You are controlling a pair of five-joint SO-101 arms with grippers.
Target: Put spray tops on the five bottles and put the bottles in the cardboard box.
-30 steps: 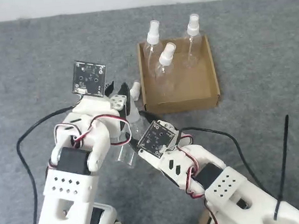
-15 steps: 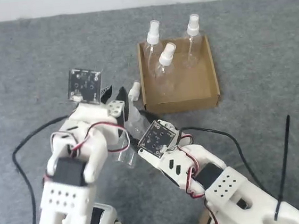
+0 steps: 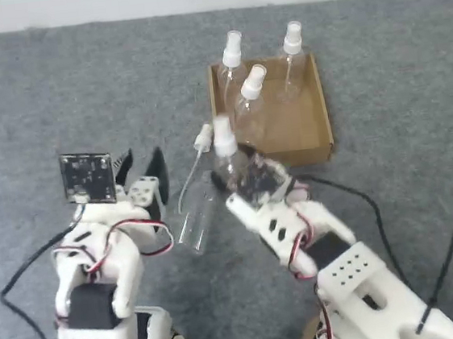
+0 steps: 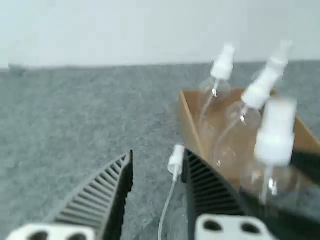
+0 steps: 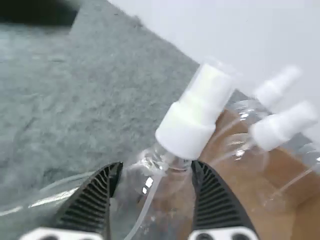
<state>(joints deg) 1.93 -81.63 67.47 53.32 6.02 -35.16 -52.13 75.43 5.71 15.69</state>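
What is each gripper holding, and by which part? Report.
Right gripper: shut on the clear plastic bottle with a white spray top, gripped at its shoulder below the neck. Left gripper: open, holding nothing.

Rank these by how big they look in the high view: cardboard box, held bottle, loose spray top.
1. cardboard box
2. held bottle, though held up nearer the camera, which may enlarge it
3. loose spray top, clearly smallest

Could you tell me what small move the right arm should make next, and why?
Probably carry the capped bottle over the near wall of the cardboard box toward its bare near-right floor. The right hand is shut on the bottle, its spray top is on, and it is held by the box's near-left corner, while three other bottles fill the back and left.
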